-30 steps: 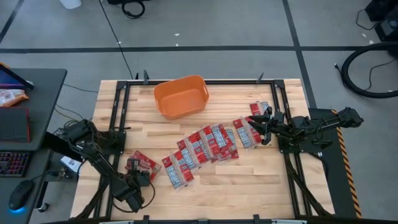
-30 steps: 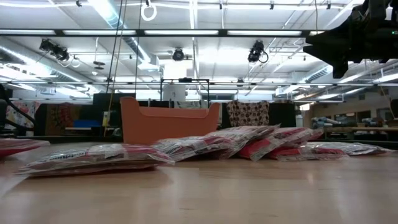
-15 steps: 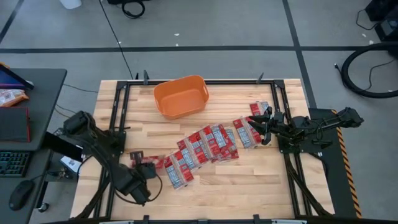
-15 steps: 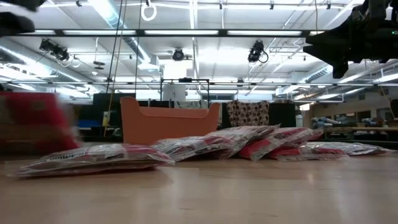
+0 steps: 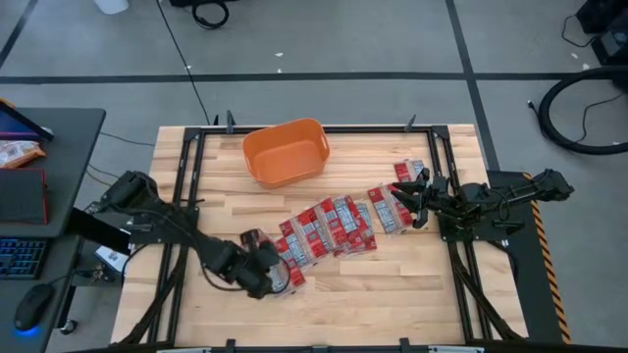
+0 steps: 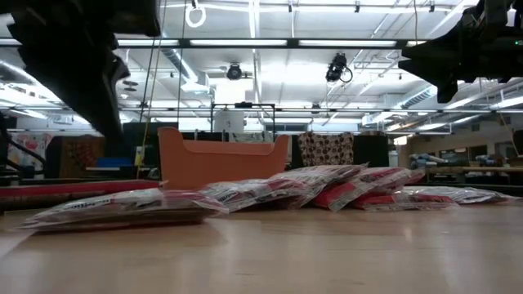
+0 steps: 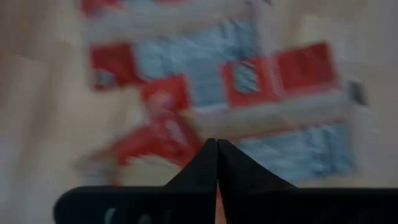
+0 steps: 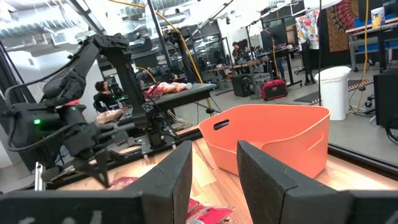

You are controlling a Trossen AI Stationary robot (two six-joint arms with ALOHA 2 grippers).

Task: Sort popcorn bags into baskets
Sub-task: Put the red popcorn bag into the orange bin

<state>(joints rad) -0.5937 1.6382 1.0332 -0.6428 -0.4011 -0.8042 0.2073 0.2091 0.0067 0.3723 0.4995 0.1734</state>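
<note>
- Left gripper [image 5: 263, 277]: jaws shut, tips meeting to a point in the left wrist view. No bag can be confirmed between them; a thin red strip shows at the tips there, too blurred to identify. The gripper hangs over the near-left end of the bags [image 5: 329, 230].
- Right gripper [image 5: 415, 197]: jaws part open with nothing between them, parked over the far-right end of the row.
- Bags: a fanned, overlapping row lying flat on the table [image 5: 392, 284], running from under the left jaws up towards the right jaws. One more bag [image 5: 407, 171] lies just beyond the right jaws.
- Basket [image 5: 286, 151]: well beyond the left jaws, ahead of the right jaws in the right wrist view, upright, nothing visible inside it.
- Handling, judged: the bags look light, thin and limp, with a glossy film that may slip. Overlapped as they are, a pinch could drag a neighbour along. An exposed edge or corner of the end bag offers the cleanest hold; a flat face offers none.
- Hidden or unclear: the left wrist view is heavily blurred, so which bag lies under the tips cannot be told. In the low view the left arm is a dark mass at upper left and its tips are seen pointing down left of the basket. Bag count is uncertain because of overlap. The basket floor is only partly visible.
</note>
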